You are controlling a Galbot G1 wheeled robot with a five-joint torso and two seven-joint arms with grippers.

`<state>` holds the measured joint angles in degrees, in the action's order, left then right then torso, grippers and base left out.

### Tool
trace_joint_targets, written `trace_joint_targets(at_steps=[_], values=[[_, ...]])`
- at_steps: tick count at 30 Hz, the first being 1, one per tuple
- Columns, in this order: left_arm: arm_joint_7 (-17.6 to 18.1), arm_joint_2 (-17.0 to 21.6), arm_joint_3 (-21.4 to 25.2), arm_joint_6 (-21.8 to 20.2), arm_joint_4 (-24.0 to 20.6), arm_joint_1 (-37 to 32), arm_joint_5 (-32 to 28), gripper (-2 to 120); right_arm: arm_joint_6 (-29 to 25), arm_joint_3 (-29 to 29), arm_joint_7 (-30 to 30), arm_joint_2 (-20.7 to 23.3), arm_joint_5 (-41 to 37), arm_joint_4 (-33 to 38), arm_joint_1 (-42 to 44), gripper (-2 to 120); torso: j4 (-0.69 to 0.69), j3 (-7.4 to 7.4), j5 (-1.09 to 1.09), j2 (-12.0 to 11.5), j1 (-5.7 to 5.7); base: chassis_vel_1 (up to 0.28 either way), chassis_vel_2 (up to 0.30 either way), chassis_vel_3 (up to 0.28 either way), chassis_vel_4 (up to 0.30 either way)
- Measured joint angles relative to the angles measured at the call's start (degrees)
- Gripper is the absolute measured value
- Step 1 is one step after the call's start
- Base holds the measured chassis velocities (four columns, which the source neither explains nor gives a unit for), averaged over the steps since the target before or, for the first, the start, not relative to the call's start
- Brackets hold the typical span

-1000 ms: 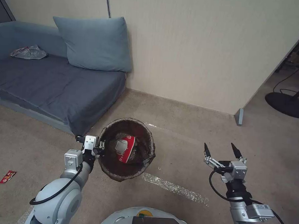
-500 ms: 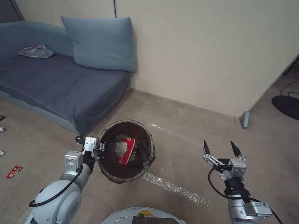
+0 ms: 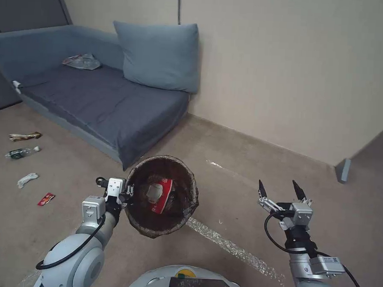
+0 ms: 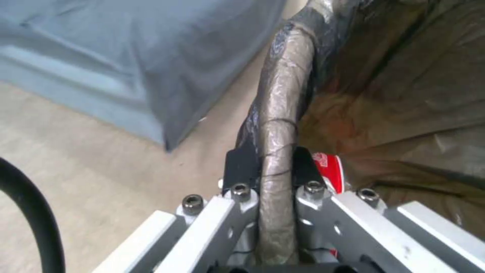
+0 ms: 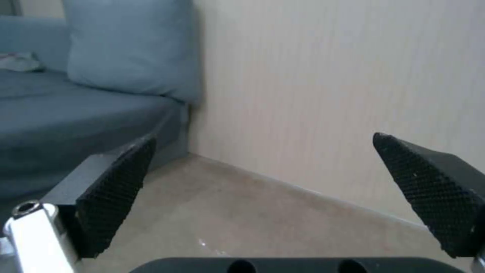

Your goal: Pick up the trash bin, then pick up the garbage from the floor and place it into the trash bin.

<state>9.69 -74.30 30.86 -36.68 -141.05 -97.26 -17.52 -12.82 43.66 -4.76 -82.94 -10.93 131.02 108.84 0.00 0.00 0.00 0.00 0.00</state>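
Left pincer clamps the bagged rim of the trash bin, held off the floor. A red-white carton lies inside, half buried in bag folds. Right pincer stands wide open, empty.

bin bag dark brown | carton red-white | sofa blue-grey | carpet beige

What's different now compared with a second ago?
The robot has turned left: the sofa and floor litter slid rightward in the head view. The left gripper still clamps the trash bin rim, carton inside; the right gripper stays open, empty.
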Motion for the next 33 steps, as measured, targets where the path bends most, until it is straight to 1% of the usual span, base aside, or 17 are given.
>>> trace_joint_targets(at_steps=[33], values=[[-0.07, -0.88, 0.23, 0.22, -0.39, -0.62, 0.21, 2, 0.08, -1.09, 0.14, 0.06, 0.1, -0.16, -0.43, 100, -0.01, 0.0, 0.0, 0.0, 0.0, 0.084, 0.08, 0.084, 0.079]])
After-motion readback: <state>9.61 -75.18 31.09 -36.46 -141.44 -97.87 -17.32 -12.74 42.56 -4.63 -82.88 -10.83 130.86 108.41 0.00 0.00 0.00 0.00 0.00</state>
